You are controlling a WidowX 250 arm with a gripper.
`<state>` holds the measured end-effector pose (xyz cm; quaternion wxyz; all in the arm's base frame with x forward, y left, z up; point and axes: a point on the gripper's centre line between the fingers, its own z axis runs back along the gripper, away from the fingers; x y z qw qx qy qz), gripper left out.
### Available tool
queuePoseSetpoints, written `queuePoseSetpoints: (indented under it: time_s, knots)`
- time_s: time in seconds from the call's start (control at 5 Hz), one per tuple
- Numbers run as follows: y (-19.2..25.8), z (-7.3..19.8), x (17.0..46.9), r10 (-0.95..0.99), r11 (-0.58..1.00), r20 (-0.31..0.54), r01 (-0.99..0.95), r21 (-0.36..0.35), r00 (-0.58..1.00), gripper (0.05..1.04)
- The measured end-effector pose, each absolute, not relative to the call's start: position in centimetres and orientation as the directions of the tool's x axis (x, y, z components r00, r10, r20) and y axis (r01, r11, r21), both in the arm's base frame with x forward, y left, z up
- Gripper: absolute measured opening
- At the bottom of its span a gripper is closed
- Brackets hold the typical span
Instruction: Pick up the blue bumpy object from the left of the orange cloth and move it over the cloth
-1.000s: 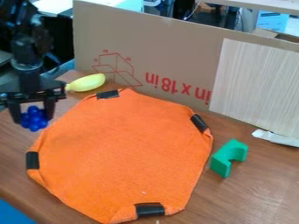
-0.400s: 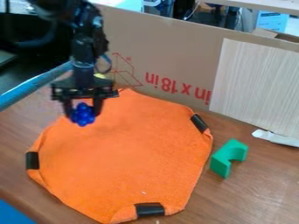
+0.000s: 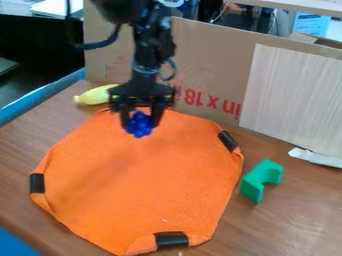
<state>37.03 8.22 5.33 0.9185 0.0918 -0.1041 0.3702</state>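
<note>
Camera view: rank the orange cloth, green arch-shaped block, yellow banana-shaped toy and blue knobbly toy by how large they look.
1. Orange cloth
2. Green arch-shaped block
3. Unsure: yellow banana-shaped toy, partly behind the gripper, and blue knobbly toy look about alike.

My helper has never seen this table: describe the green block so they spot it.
Find the big orange cloth on the wooden table. Beside its right edge in the view lies the block. It is green, chunky and notched, unlike the white strip nearby.
</note>
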Motion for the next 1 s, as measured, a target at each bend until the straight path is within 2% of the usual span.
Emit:
queuePoseSetpoints:
  time_s: [0.4,0.8,1.0]
  knots:
    - [3.5,4.8,41.4,0.609,0.756,0.274,-0.649,0.084,0.744,0.711]
    - [1.0,4.6,41.8,0.558,0.798,0.288,-0.599,0.073,0.778,0.711]
    - [0.1,3.6,41.5,0.539,0.820,0.268,-0.570,0.047,0.798,0.711]
